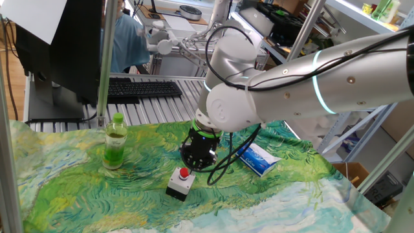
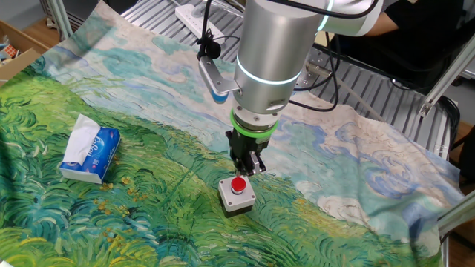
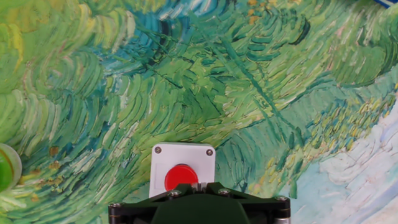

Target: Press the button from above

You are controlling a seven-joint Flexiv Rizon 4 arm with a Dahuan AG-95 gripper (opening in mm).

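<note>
The button (image 1: 184,173) is a small red cap on a boxy white housing that stands on the green painted cloth. It also shows in the other fixed view (image 2: 238,185) and at the bottom of the hand view (image 3: 181,176). My gripper (image 2: 251,167) points straight down. It hangs a little above the button and slightly to its far side, not touching the cap. In the hand view the fingertips (image 3: 199,185) meet at a thin seam over the housing's near edge, so the gripper is shut and empty. In one fixed view the gripper (image 1: 194,163) sits just behind the button.
A bottle of green liquid (image 1: 115,142) stands left of the button, and its rim shows in the hand view (image 3: 6,168). A blue-and-white tissue pack (image 1: 259,159) lies on the cloth on the other side (image 2: 90,152). A keyboard (image 1: 139,88) lies behind the cloth.
</note>
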